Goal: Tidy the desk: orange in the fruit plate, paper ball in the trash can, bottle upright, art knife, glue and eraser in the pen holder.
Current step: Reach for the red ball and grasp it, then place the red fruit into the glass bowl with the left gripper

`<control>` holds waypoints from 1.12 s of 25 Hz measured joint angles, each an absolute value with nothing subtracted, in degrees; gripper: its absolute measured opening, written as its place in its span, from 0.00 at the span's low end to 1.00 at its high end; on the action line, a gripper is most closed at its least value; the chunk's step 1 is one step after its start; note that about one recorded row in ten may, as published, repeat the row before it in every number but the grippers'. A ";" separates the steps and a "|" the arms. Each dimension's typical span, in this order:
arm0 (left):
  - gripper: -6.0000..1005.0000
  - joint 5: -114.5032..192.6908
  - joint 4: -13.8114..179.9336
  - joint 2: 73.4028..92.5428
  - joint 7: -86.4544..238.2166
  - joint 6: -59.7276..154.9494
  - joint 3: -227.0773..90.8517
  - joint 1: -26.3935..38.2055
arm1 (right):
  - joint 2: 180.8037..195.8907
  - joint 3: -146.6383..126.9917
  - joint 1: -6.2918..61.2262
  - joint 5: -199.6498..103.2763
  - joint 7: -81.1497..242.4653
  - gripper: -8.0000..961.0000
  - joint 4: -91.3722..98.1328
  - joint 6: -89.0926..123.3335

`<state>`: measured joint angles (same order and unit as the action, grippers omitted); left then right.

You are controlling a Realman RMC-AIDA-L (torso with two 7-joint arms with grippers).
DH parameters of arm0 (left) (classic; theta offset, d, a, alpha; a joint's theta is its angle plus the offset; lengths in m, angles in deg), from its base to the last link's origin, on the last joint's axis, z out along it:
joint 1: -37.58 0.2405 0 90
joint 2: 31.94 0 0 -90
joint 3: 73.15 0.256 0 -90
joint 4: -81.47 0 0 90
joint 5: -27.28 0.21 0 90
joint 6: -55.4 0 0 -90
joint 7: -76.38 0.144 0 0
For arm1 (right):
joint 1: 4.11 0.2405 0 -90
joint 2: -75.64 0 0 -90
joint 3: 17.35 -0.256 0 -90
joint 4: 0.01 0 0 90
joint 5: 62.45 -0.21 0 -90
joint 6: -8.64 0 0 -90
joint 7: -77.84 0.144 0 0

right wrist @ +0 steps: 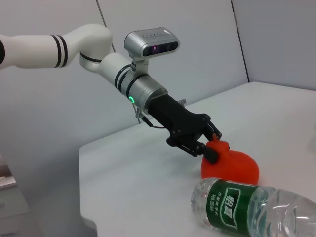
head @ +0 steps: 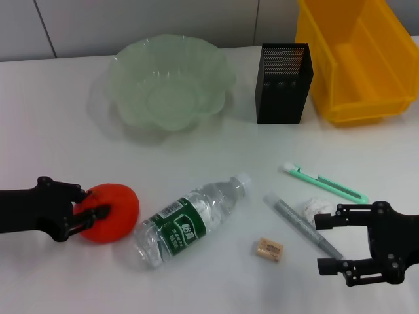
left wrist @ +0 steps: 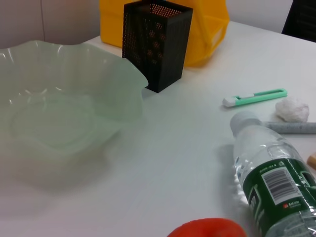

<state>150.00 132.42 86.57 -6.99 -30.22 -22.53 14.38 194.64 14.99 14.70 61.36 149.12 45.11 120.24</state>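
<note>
The orange (head: 118, 212) rests on the desk (head: 52, 131) at front left, and my left gripper (head: 95, 204) is closing on its left side; the right wrist view shows that gripper (right wrist: 213, 146) at the orange (right wrist: 232, 167). Beside it the bottle (head: 190, 219) lies on its side, cap pointing toward the far right. My right gripper (head: 319, 244) stands open at front right, the near end of the glue (head: 301, 226) between its fingers. The paper ball (head: 315, 208), art knife (head: 324, 183) and eraser (head: 270, 248) lie close by.
The fruit plate (head: 124, 65) stands at the back centre-left, with the pen holder (head: 283, 82) to its right and the trash can (head: 357, 65) at the back right corner. The left wrist view shows the fruit plate (left wrist: 59, 98) near, the pen holder (left wrist: 155, 44) behind it.
</note>
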 joint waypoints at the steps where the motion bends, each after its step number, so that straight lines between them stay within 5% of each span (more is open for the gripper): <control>1: 0.42 150.00 132.42 86.57 -6.99 -30.22 -22.53 14.38 | 194.64 15.00 14.70 61.36 149.12 0.78 45.10 120.24; 7: 0.26 148.48 132.42 86.50 -7.79 -29.82 -23.14 14.33 | 194.64 14.88 14.63 61.36 149.12 0.78 45.07 120.26; 19: 0.19 141.11 144.17 86.63 -21.28 -33.69 -21.62 10.57 | 194.63 14.91 14.52 61.39 149.12 0.78 45.00 120.26; 28: 0.11 137.80 140.14 86.70 -31.39 -15.78 -9.05 -2.28 | 194.63 14.91 14.82 61.38 149.06 0.78 44.43 120.46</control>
<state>137.80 140.14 86.70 -31.39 -15.78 -9.05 -2.28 194.63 14.91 14.82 61.38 149.06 44.43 120.46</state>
